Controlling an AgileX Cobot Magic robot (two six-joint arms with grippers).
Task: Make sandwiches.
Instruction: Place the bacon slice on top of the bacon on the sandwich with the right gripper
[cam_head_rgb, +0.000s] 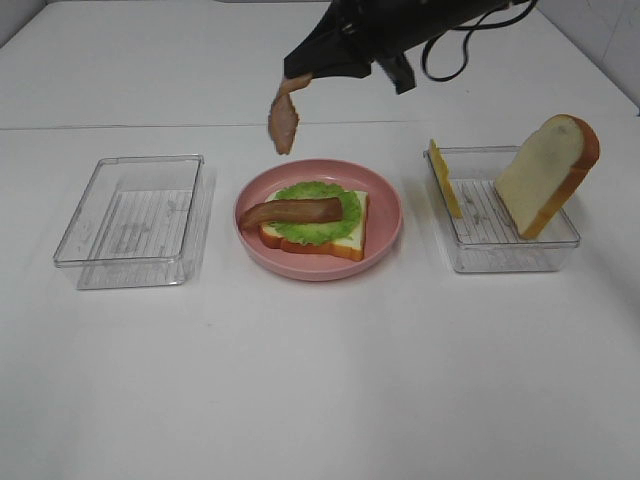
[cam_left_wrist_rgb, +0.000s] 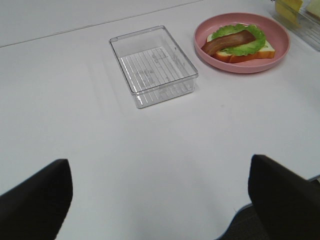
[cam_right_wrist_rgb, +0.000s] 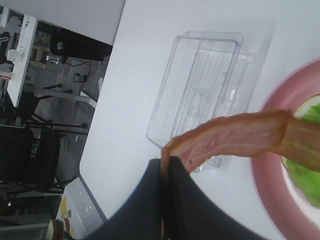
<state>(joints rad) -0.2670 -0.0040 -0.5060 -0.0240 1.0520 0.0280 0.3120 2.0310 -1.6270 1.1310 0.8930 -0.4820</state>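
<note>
Exterior high view: the right gripper (cam_head_rgb: 295, 75) hangs above the far rim of the pink plate (cam_head_rgb: 385, 215), clamped on the top end of a reddish bacon strip (cam_head_rgb: 284, 118) that dangles free in the air, touching nothing below. On the plate lies the lower bread slice (cam_head_rgb: 345, 240), with lettuce (cam_head_rgb: 318, 210) on it and a brown bacon strip (cam_head_rgb: 292, 212) across the lettuce. The left tray (cam_head_rgb: 135, 220) sits left of the plate. The right tray (cam_head_rgb: 500, 250) sits right of the plate and holds a yellow cheese slice (cam_head_rgb: 445, 178) leaning at its left wall and a second bread slice (cam_head_rgb: 548, 172) standing tilted at its right end. Everything is on a white table (cam_head_rgb: 320, 380). Left wrist view: the left gripper (cam_left_wrist_rgb: 159, 165) is released, its dark fingers (cam_left_wrist_rgb: 35, 200) wide apart over bare table and holding nothing; the left tray and the plate with the bread, lettuce and bacon lie well ahead of it. Right wrist view: the right gripper's fingers (cam_right_wrist_rgb: 145, 210) are pinched tight on one end of the bacon strip, which reaches out over the plate rim, with the left tray beyond it.
</note>
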